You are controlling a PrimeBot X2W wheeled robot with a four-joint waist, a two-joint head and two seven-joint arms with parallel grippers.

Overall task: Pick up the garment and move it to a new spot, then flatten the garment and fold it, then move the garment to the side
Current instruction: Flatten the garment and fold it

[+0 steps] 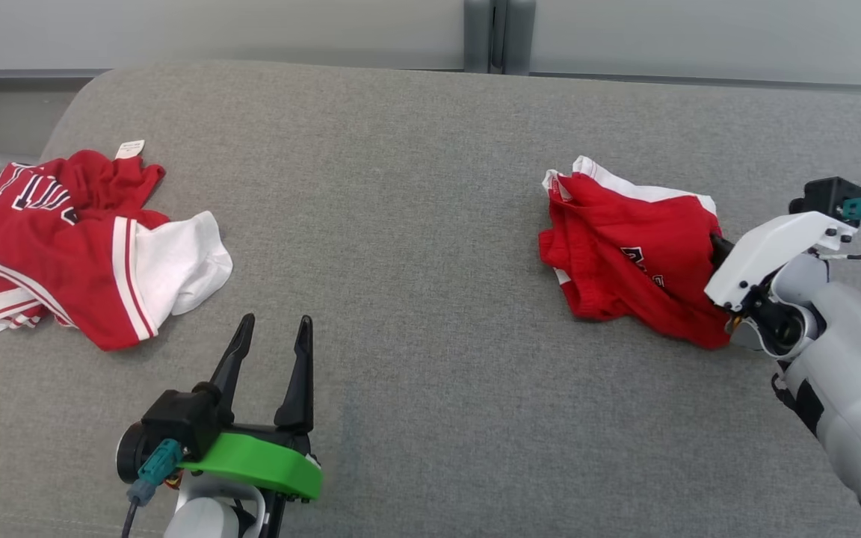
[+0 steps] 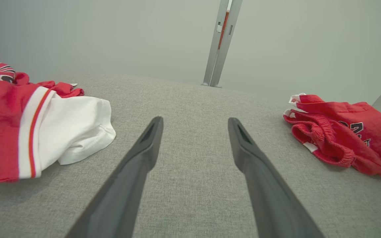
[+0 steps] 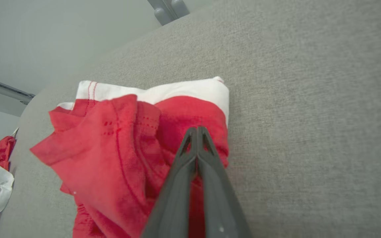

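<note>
At the right of the cushion (image 1: 415, 224): shorts (image 1: 628, 254), red with white trim, crumpled in a low heap. Long axis roughly from far-left to near-right in the head view, near-right end toward the right arm.

Right gripper (image 3: 197, 129) clenched, fingers pressed together to the tips and dug into that near-right edge of the shorts. Going by the bunched cloth around them, probably a fold pinched between, though hard to confirm from the wrist view. No lift yet; heap flat on the cushion.

Left gripper (image 1: 276, 320) released, fingers spread wide, hovering over bare cushion with nothing held. Shorts off to its right, well apart. Jersey (image 1: 72, 246) off to its left, somewhat nearer, untouched.

Judged as the first step: pick up and carry to a new spot. Clearly a job for the right arm, already at the cloth. Grip at the end nearest that arm, so on lifting likely to hang lengthwise from there, with the far-left end trailing last across the cushion. Bare middle of the cushion, to the left of the heap — the obvious spot, and seemingly within reach of both arms for flattening. Worth lifting high enough to clear the trailing end, and watching for a thin pinch slipping off a single layer.
</note>
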